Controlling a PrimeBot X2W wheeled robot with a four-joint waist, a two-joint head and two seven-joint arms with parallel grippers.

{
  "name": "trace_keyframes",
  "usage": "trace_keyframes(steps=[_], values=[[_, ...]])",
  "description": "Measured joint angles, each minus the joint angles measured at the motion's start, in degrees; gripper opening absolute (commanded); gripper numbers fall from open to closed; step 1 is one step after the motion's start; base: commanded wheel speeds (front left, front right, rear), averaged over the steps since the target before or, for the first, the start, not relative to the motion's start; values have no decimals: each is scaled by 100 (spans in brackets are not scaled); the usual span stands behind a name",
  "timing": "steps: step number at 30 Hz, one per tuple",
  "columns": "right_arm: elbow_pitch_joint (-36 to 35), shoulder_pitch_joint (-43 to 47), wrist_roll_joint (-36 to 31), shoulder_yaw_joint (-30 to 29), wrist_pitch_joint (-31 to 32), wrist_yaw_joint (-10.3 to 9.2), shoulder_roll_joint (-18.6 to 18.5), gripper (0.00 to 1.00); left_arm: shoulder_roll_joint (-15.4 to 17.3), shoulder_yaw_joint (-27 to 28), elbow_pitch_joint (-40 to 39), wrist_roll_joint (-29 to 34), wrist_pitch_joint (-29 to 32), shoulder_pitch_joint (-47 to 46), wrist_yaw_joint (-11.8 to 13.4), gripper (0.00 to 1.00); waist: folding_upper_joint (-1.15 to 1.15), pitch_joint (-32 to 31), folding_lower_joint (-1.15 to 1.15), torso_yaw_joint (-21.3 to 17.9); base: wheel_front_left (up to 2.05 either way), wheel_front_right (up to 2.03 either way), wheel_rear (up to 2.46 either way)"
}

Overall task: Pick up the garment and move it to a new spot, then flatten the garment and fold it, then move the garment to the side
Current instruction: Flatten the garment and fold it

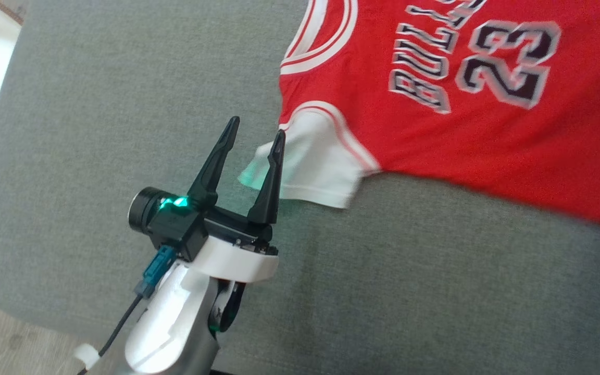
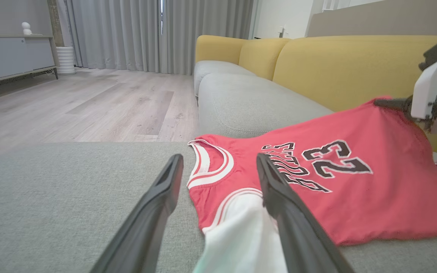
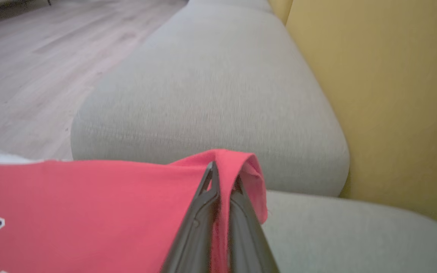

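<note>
A grey sofa seat (image 1: 97, 130) with yellow back cushions takes up most of the scene. A red jersey (image 1: 435, 135) lies spread on it, lettering and number facing up. Its far edge is raised off the cushion. A white sleeve (image 1: 321, 166) sticks out from the shoulder end, near the front of the seat.

The right gripper (image 3: 223, 178) is clamped on a pinched fold of red cloth at the raised edge. The left gripper (image 1: 258, 126) has its fingers wide apart and holds nothing. It hangs low over the sleeve, one finger above the white cloth and the other above bare cushion.

This looks like the flattening step, tugging the jersey's edge out. The next move probably calls for the right gripper to open and let the edge go, so the jersey lies flat without the cloth bunching.
</note>
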Motion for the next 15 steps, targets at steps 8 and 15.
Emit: trace_keyframes(steps=[8,15], values=[[463,-644,-638,-18,-269,0,-339,100,-31,31,1,23,0,2,-46,100,0,52,0,138,0,0,0],[792,-633,-722,-246,-604,0,-261,100,-45,223,3,36,0,13,-43,100,0,-80,0,-19,0,0,0]])
